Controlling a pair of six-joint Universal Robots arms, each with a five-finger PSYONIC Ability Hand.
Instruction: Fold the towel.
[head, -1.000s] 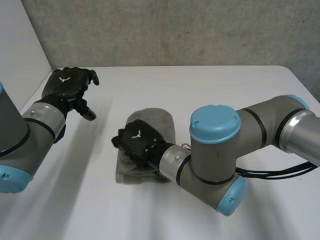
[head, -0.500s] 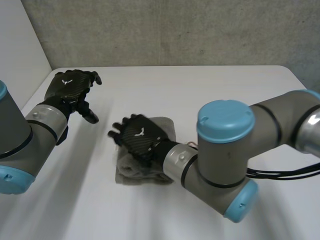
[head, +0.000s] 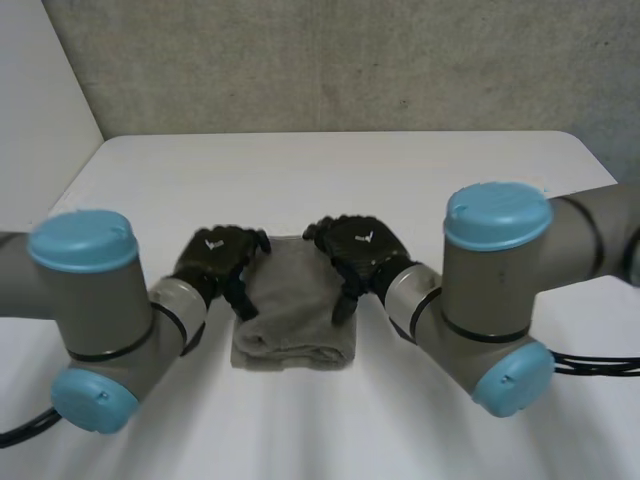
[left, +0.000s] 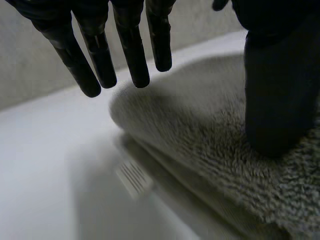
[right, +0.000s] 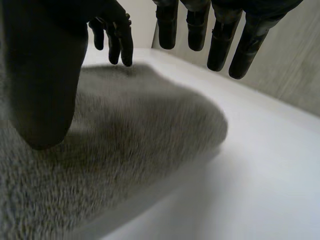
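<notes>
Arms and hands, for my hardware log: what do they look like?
The left arm and right arm are thick grey cylinders with round light-blue caps and silvery wrist cuffs. The left hand and right hand are black, each back bearing a small white mark.

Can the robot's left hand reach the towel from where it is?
Probably yes. The left hand is right beside the towel, its straight fingers over the towel's edge, with nothing between. The right hand is at the other side, out of the way.
</notes>
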